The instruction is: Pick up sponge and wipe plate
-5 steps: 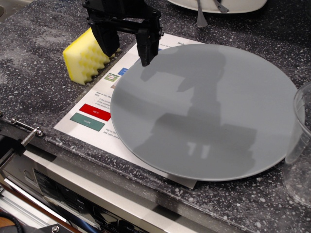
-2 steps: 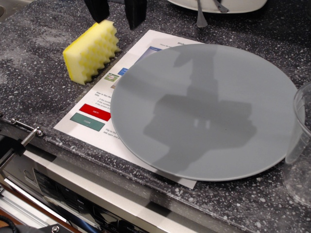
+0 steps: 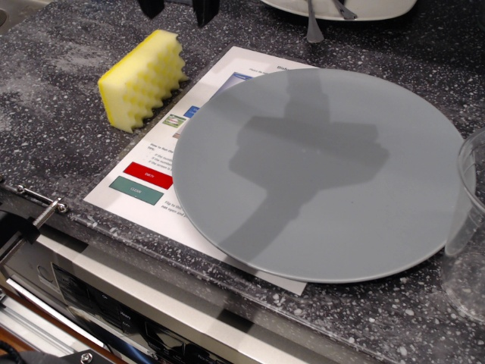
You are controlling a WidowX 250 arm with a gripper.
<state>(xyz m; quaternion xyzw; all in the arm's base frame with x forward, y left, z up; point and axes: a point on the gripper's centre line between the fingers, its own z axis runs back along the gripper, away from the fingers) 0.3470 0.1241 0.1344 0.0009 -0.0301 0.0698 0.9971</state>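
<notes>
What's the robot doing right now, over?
Gripper barely in view at top edge, fingers apart, holding nothing. Sponge untouched on counter, left of plate. Plate bare, lying on a printed sheet. Nothing between gripper and sponge.

Single fixed view, high at the front edge, angled down and close over the surface; plate fills centre.

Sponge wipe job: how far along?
Nothing looks done. The sponge lies free on the counter, left of the plate. The gripper is at the top edge above the sponge, jaws apart, holding nothing. Left: grasp the sponge, carry it onto the plate, wipe.
</notes>
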